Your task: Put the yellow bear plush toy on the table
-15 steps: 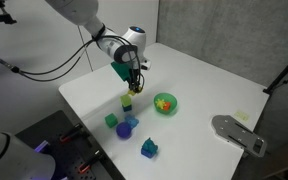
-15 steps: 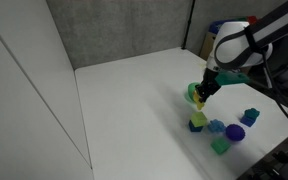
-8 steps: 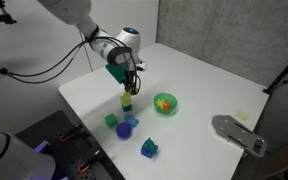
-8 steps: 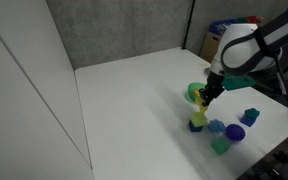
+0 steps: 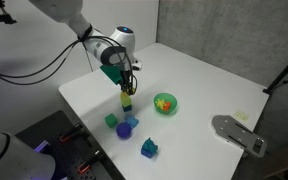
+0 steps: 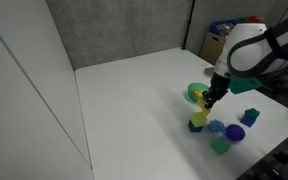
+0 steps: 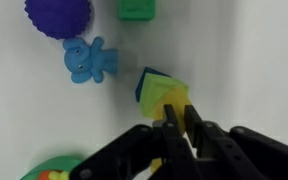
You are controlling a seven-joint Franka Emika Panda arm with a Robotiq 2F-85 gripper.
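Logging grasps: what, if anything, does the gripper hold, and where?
A small yellow object: the gripper hovers with it over a yellow-topped block, fingertips nearly together, holding it between them.

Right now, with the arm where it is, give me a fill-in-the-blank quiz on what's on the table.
1. The gripper hangs over the yellow-green ____.
2. The bowl on the table is coloured ____.
3. In the wrist view, the small bear figure beside the cube is coloured ____.
Missing words: cube; green; blue.
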